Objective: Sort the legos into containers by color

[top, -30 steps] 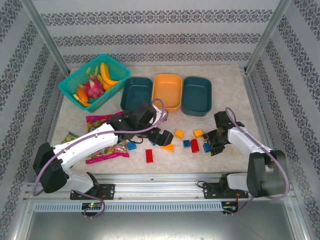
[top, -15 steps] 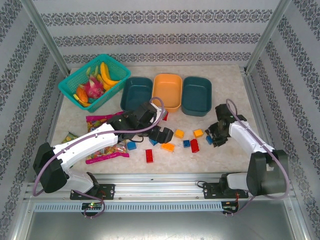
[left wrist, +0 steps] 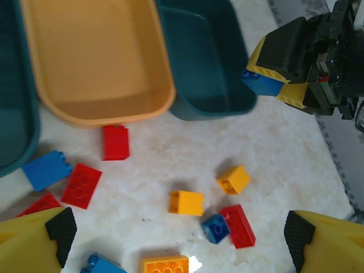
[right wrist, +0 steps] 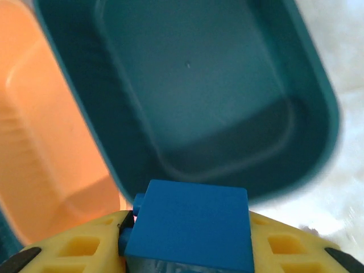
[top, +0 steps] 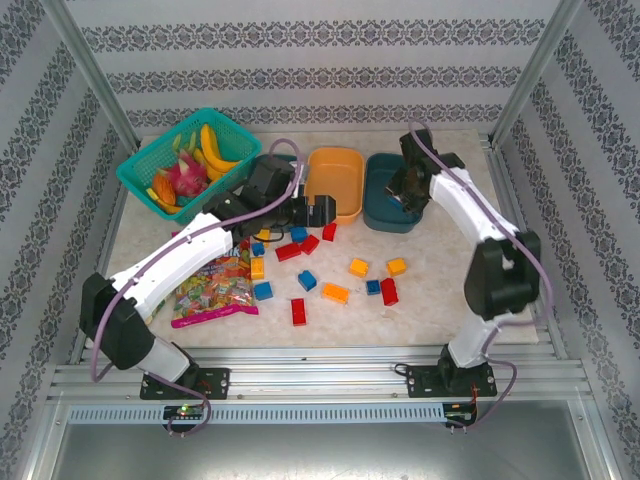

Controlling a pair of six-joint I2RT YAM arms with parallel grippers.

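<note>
our right gripper (right wrist: 187, 244) pinches a blue lego (right wrist: 187, 219) above the right teal tray (right wrist: 216, 85), our left gripper (left wrist: 177, 230) gapes wide and empty, the three trays (top: 334, 152) seem bare, and the other legos (top: 335, 293) lie on the table (top: 450, 300).

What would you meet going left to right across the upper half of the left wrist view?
Dark teal plastic tray, orange plastic tray, second dark teal plastic tray, right gripper holding a small blue plastic brick.
</note>
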